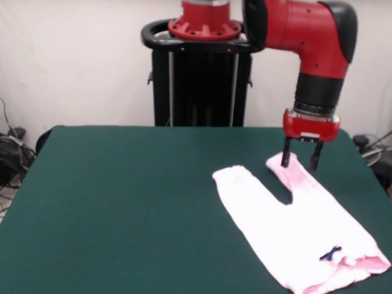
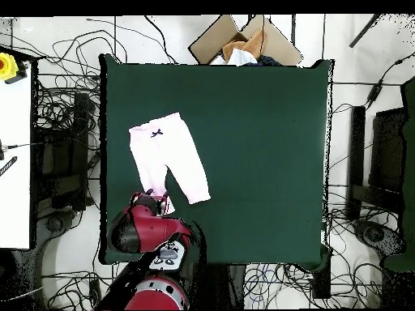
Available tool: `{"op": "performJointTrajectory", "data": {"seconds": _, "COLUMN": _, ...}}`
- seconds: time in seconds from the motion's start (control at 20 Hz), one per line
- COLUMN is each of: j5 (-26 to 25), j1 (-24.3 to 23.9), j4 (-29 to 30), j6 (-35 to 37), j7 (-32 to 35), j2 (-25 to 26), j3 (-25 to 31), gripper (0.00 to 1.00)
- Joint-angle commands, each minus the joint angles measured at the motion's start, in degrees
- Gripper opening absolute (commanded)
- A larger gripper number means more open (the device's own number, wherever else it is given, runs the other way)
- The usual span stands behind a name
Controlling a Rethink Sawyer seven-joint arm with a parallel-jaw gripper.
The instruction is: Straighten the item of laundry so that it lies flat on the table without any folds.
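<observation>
The pale pink pants (image 1: 294, 226) lie spread on the dark green table (image 1: 122, 202) at its right side, with the waistband and its dark bow (image 1: 331, 252) toward the near edge and the two legs pointing to the robot. The waistband edge looks slightly rolled. My gripper (image 1: 300, 160) is open and hangs just over the cuff of the right leg, one finger on the cuff and one beside it. In the overhead view the pants (image 2: 166, 154) are at the table's (image 2: 259, 146) left, and the arm covers one cuff near the gripper (image 2: 151, 198).
The black pedestal (image 1: 202, 79) stands behind the table's far edge. An open cardboard box (image 2: 243, 40) sits beyond the table's top edge in the overhead view. Cables cover the floor around the table (image 2: 57, 121). A white surface (image 2: 12, 162) lies at the left.
</observation>
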Motion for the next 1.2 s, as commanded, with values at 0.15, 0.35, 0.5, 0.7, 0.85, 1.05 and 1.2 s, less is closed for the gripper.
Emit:
{"op": "performJointTrajectory", "data": {"seconds": 0.15, "j5": -3.53, "j1": -3.86, "j4": -0.66, "j6": 7.29, "j7": 5.13, "j2": -2.02, "j3": 6.95, "gripper": 1.0}}
{"op": "performJointTrajectory", "data": {"seconds": 0.35, "j5": -8.88, "j1": -7.23, "j4": 3.23, "j6": 3.9, "j7": 4.33, "j2": -4.0, "j3": 5.9, "gripper": 1.0}}
{"op": "performJointTrajectory", "data": {"seconds": 0.5, "j5": -12.12, "j1": -8.05, "j4": 5.64, "j6": 2.63, "j7": 4.1, "j2": -6.0, "j3": 3.3, "gripper": 1.0}}
{"op": "performJointTrajectory", "data": {"seconds": 0.7, "j5": -18.56, "j1": -11.96, "j4": 8.99, "j6": 1.73, "j7": 3.56, "j2": -10.47, "j3": 2.95, "gripper": 1.0}}
{"op": "performJointTrajectory", "data": {"seconds": 0.85, "j5": -23.35, "j1": -17.95, "j4": 11.42, "j6": 2.75, "j7": 3.1, "j2": -13.04, "j3": 5.79, "gripper": 1.0}}
{"op": "performJointTrajectory", "data": {"seconds": 1.05, "j5": -28.31, "j1": -23.43, "j4": 12.13, "j6": 4.77, "j7": 1.6, "j2": -14.12, "j3": 6.84, "gripper": 1.0}}
{"op": "performJointTrajectory", "data": {"seconds": 1.2, "j5": -31.29, "j1": -26.47, "j4": 11.67, "j6": 6.26, "j7": 0.55, "j2": -15.18, "j3": 7.3, "gripper": 1.0}}
